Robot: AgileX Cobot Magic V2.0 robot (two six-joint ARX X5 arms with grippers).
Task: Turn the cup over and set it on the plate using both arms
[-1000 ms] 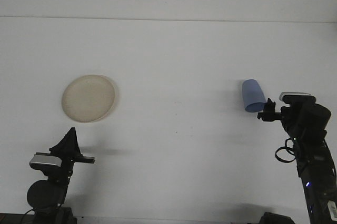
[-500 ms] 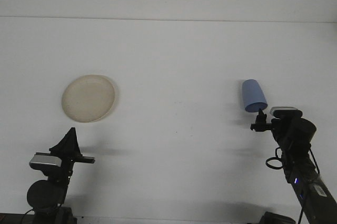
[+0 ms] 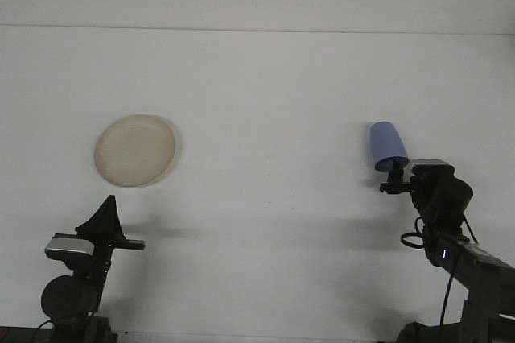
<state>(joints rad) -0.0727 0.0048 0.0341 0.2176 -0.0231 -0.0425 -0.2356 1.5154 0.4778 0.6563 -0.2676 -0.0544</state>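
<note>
Over on the left, the left gripper (image 3: 109, 214) sits low and near the front of the white table (image 3: 265, 101); I cannot tell how it is set. Behind it lies the tan plate (image 3: 135, 150). Far right, the blue cup (image 3: 387, 146) lies on its side. The right gripper (image 3: 393, 182) sits just below it; same there, I cannot tell.

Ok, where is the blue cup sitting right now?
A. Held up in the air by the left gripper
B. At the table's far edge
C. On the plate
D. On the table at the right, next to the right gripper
D: the blue cup rests on the white table just beyond the right gripper, far from the beige plate on the left.
</note>
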